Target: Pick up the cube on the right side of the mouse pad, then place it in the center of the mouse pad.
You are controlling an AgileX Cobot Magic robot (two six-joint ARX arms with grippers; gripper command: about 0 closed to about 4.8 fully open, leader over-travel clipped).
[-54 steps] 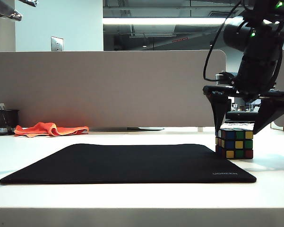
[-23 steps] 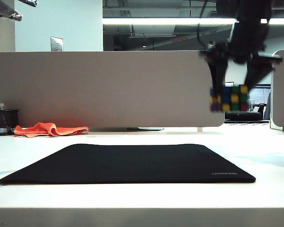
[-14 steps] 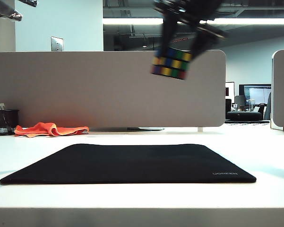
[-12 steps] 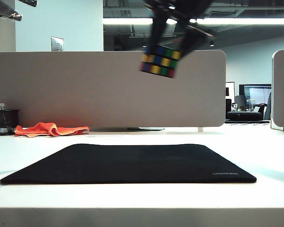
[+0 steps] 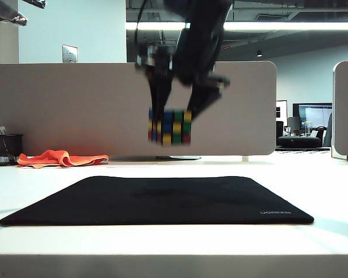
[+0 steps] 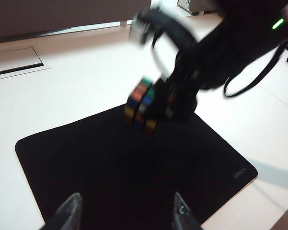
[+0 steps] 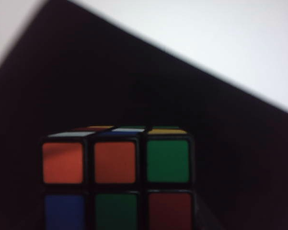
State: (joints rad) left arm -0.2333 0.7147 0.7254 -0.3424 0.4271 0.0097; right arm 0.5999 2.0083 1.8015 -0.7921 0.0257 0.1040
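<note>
One cube [image 5: 170, 127] hanging over the mouse pad [image 5: 156, 200] centre | right gripper [image 5: 175, 113] pinching it, carrying | left gripper [image 6: 125, 213] spread, idling high up, left of the pad | next: lowering straight down, releasing.

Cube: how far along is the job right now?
Pickup looks done: the right gripper holds the cube in the air above the mouse pad, near its middle. In hand: carrying it over the pad. Left: lower it, set it at the center, release. The left gripper hangs part open, high up to the left of the pad, idle.
</note>
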